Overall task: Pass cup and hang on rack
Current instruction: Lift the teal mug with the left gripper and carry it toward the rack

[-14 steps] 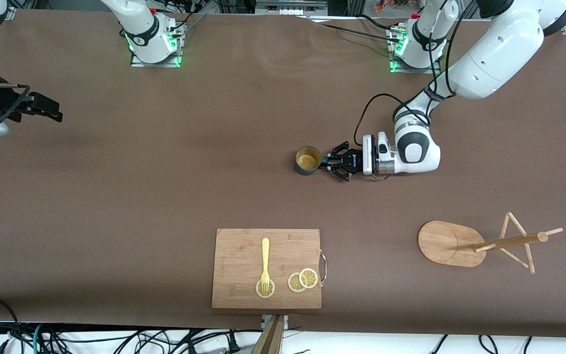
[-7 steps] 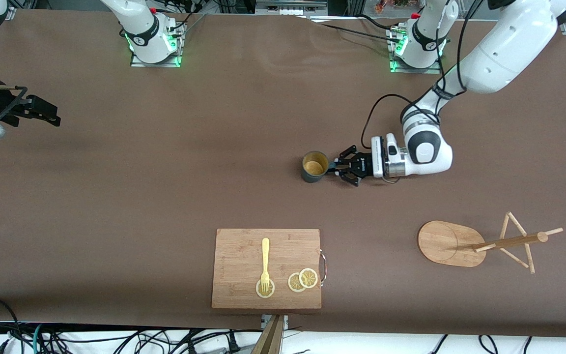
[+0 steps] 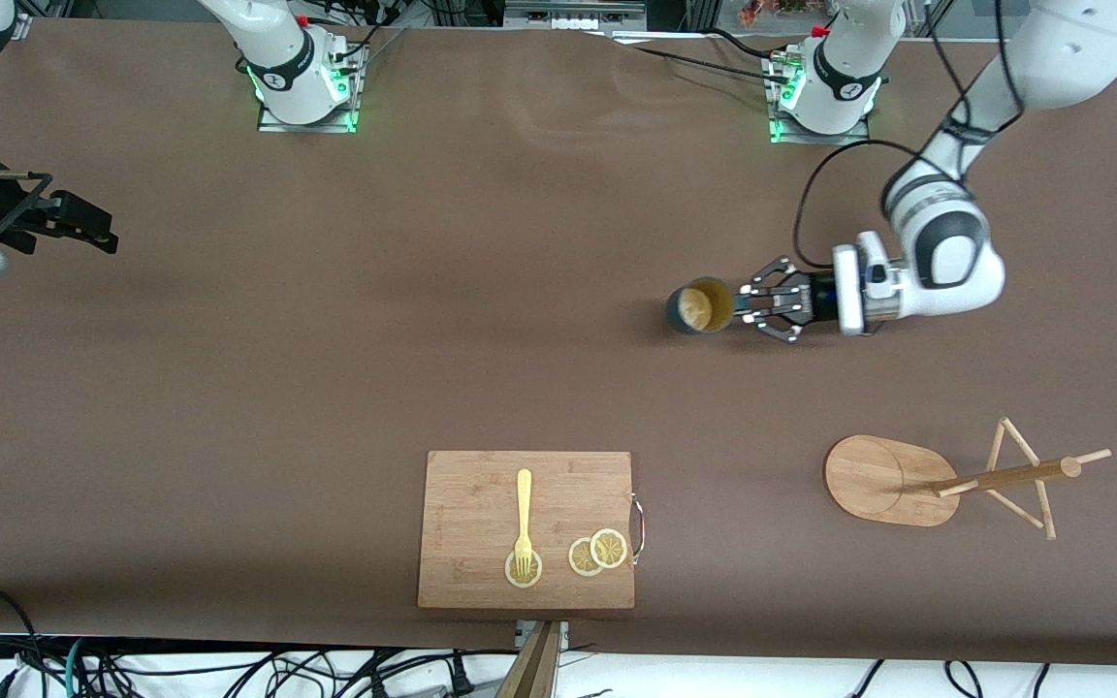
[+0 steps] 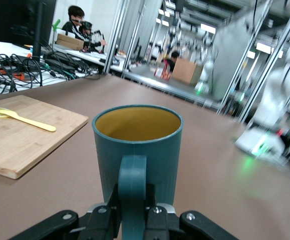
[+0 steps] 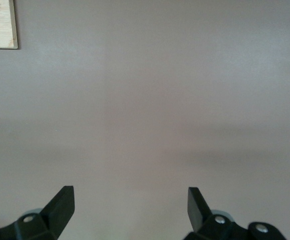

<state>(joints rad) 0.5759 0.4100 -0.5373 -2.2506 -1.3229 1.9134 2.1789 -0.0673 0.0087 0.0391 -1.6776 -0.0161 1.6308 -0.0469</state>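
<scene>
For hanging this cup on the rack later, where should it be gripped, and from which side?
By its handle, from the side, as the left gripper does now: shut on the handle of the upright teal cup. The handle juts sideways; whether its loop stays free for a rack peg is unclear.

My left tool (image 3: 741,303) now carries the cup (image 3: 700,305) toward the left arm's end of the tabletop, closer to the rack (image 3: 946,480).

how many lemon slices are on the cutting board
3, all on the cutting board: one slice under the fork's tines, two overlapping slices beside it, near the board's handle.
</scene>
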